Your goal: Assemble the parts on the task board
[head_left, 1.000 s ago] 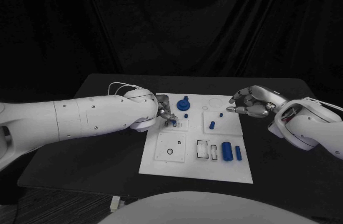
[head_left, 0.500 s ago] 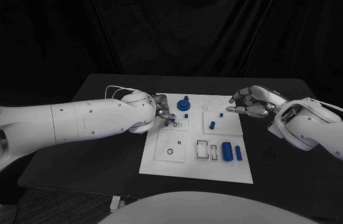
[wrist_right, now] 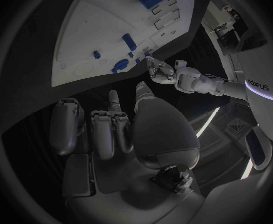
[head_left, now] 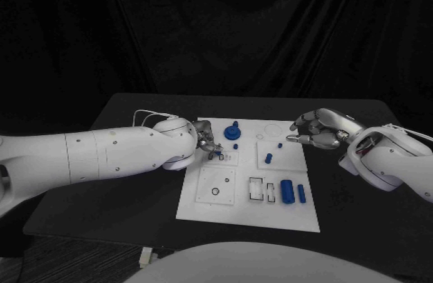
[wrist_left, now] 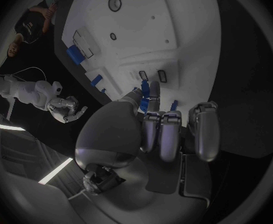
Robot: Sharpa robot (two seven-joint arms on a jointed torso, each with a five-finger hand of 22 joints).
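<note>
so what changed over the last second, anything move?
The left arm drew back a little toward the board's left edge, and the left hand ended up over the two small slots near the board's upper left, pinching a small blue part. The right hand stayed off the task board's right edge, holding nothing. The blue parts lying on the board stayed put.

Board point(head_left: 236, 203): smooth matt white plastic. Parts point(head_left: 286, 191): smooth blue plastic with a slight sheen. Each robot hand point(head_left: 318, 129) looks like silvery metal; arms point(head_left: 90, 154) glossy white plastic. Surface point(head_left: 135, 201) matt black.
</note>
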